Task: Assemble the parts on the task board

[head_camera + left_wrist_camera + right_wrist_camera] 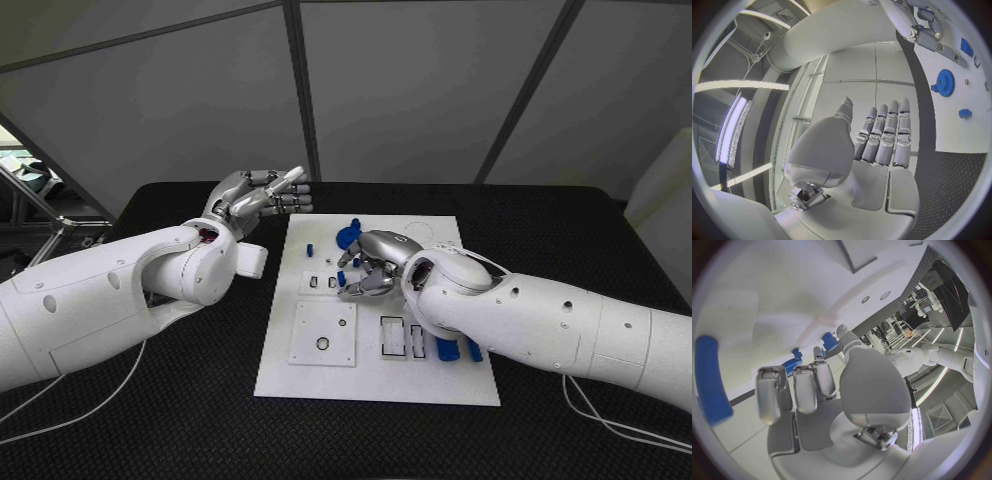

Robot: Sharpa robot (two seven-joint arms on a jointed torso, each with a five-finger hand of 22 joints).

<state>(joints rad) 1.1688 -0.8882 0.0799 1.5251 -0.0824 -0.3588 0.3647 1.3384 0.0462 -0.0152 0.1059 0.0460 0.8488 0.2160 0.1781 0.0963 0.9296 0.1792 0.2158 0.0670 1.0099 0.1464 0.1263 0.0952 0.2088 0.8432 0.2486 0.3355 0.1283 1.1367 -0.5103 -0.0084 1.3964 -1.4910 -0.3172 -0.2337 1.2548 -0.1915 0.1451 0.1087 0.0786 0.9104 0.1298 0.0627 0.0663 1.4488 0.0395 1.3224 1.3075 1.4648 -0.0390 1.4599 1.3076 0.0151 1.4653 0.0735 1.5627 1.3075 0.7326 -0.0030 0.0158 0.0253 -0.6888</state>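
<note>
We keep our left hand (260, 195) raised off the surface (173, 215) beside the task board (378, 385), fingers straight and holding nothing, out of the way. Our right hand (372, 265) hovers low over the board's middle, fingers curled down near a small blue part (340, 278); we cannot tell whether it grips anything. A blue gear (944, 83) lies on the board's far part.

We see two bulky white arms with smooth rounded shells dotted by small dark screw holes, a thin white cable trailing under each, and the left hand (260, 194) and right hand (372, 264) in jointed silver metal with grey palm plates
</note>
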